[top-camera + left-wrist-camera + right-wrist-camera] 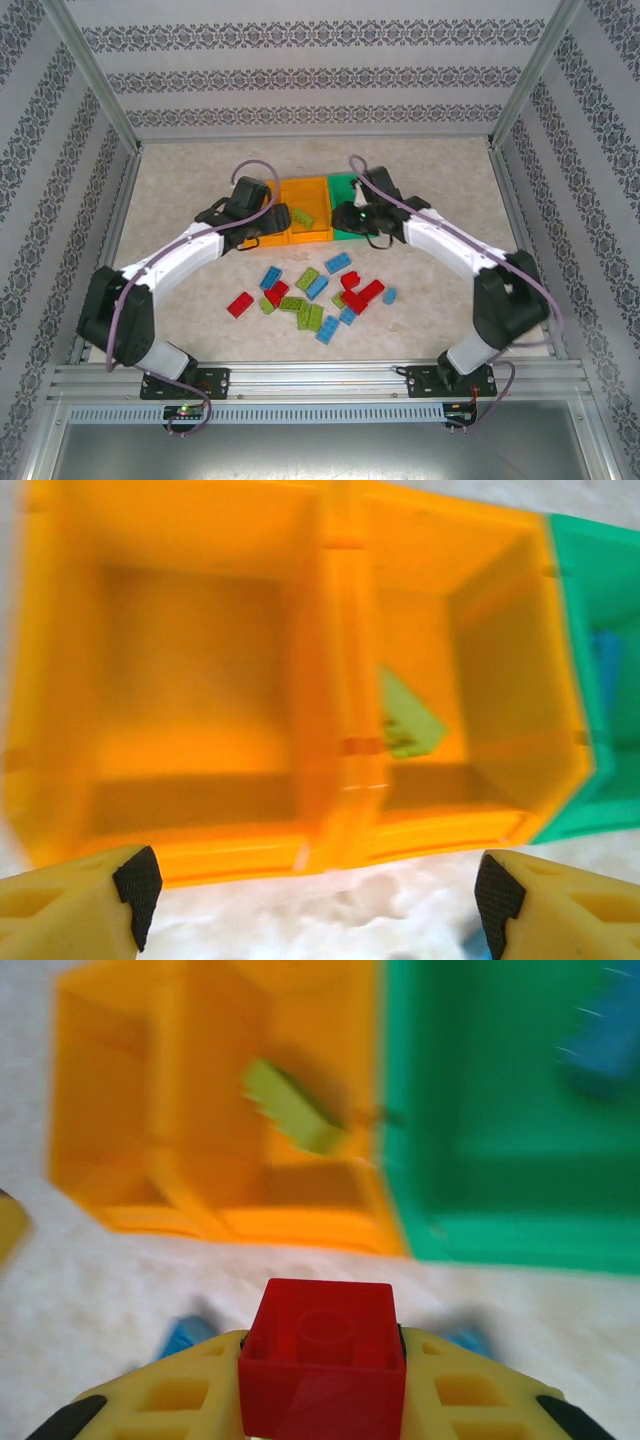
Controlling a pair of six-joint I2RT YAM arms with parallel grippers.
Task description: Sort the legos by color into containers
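Two bricks visibly binned: one lime brick (295, 1108) in the middle orange bin (300, 1225), one blue brick (608, 1048) in the green bin (500, 1240). My right gripper (320, 1410) clamps a red brick (322, 1370) just near of the bins; my left gripper (318, 890) gapes empty. The loose bricks (316, 287) near of the bins await sorting.

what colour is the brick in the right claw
Red. The brick shows best in the right wrist view.
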